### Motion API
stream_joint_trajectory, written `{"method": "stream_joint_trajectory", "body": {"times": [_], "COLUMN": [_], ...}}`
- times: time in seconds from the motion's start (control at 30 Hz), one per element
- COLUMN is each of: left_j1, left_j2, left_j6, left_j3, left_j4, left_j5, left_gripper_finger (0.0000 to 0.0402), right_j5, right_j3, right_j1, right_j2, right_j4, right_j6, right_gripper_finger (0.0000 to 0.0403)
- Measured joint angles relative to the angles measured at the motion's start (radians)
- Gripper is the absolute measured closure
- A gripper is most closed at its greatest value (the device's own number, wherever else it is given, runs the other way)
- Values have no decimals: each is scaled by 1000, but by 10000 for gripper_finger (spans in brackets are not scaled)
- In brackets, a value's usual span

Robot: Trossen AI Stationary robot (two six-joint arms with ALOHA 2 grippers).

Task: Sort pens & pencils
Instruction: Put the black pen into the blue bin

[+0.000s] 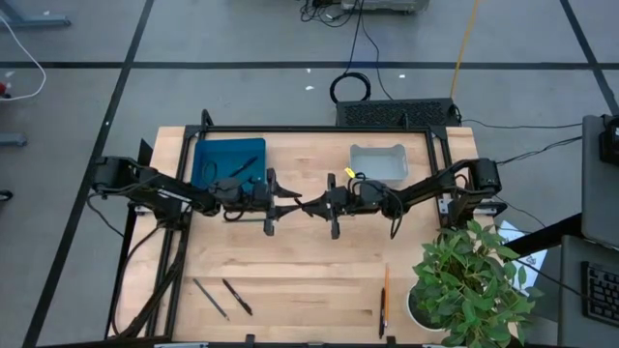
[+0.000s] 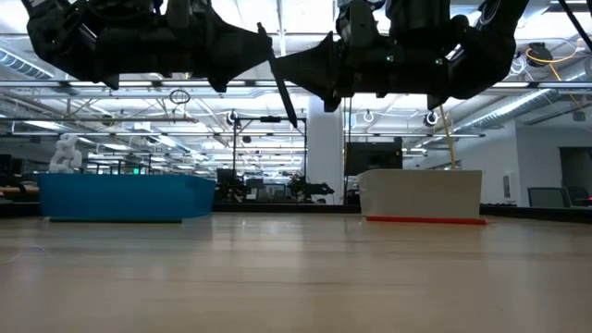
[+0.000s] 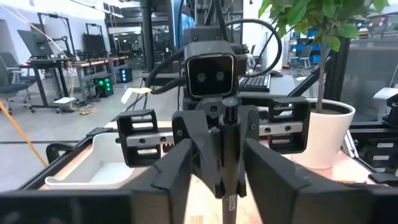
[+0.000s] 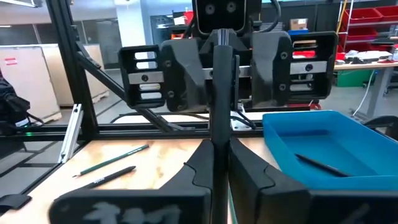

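My right gripper (image 1: 316,205) is up in the air over the middle of the table (image 1: 309,266), pinched tight on a black pen (image 2: 285,92). Seen from table height, the pen hangs tilted, well clear of the wood. My left gripper (image 1: 290,201) faces it nose to nose. Its fingers (image 3: 177,165) stand apart on either side of the same pen, with a gap showing on each side, so they are not gripping it.

There is pale lettering low on the pen barrel in my left wrist view, and more across my right finger housing, but I cannot read either.

Behind my left arm lies the blue tray (image 1: 207,153) with one dark pen (image 4: 320,163) in it. The pale grey tray (image 1: 377,176) sits behind my right arm.

Near the front edge on my left side lie a slim green pencil (image 4: 112,160) and a black pen (image 4: 107,177), close together but apart. On my right side an orange pencil (image 1: 385,288) lies near the front edge, just beside a potted plant (image 1: 469,280) in a white pot.
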Motion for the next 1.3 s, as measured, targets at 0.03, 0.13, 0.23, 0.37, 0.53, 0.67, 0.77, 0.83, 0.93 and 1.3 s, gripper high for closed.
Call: {"method": "stream_joint_trajectory", "body": {"times": [0.03, 0.13, 0.23, 0.37, 0.53, 0.67, 0.77, 0.83, 0.93, 1.3], "left_j1": [0, -4, -9, -12, -19, -26, -25, -24, -25, -25], "left_j2": [0, 0, 0, 2, 31, 78, 91, 92, 80, 77], "left_j6": [-4, -10, -12, -16, -34, -31, -31, -31, -27, 12], "left_j3": [0, 0, 0, 0, 34, 66, 75, 79, 79, 79], "left_j4": [0, 1, 3, 11, 4, 4, 0, 1, -2, -31], "left_j5": [0, 2, 2, 2, -7, -13, -39, -47, -47, -49], "left_gripper_finger": [279, 315, 335, 338, 296, 245, 215, 205, 210, 333], "right_j5": [0, 1, 2, 2, 5, 5, 5, 5, 5, 4], "right_j3": [0, 0, 1, 8, 26, 32, 32, 32, 33, 31], "right_j1": [0, 0, 0, 0, 0, 0, 0, 0, 0, 0], "right_j2": [0, 0, 0, 0, 0, 0, 1, -1, -1, 0], "right_j4": [0, 8, 16, 12, 11, 4, -11, -15, -15, -2], "right_j6": [0, 0, -1, -2, 0, 1, 1, 1, 1, 3], "right_gripper_finger": [388, 388, 389, 389, 389, 389, 389, 389, 389, 399]}}
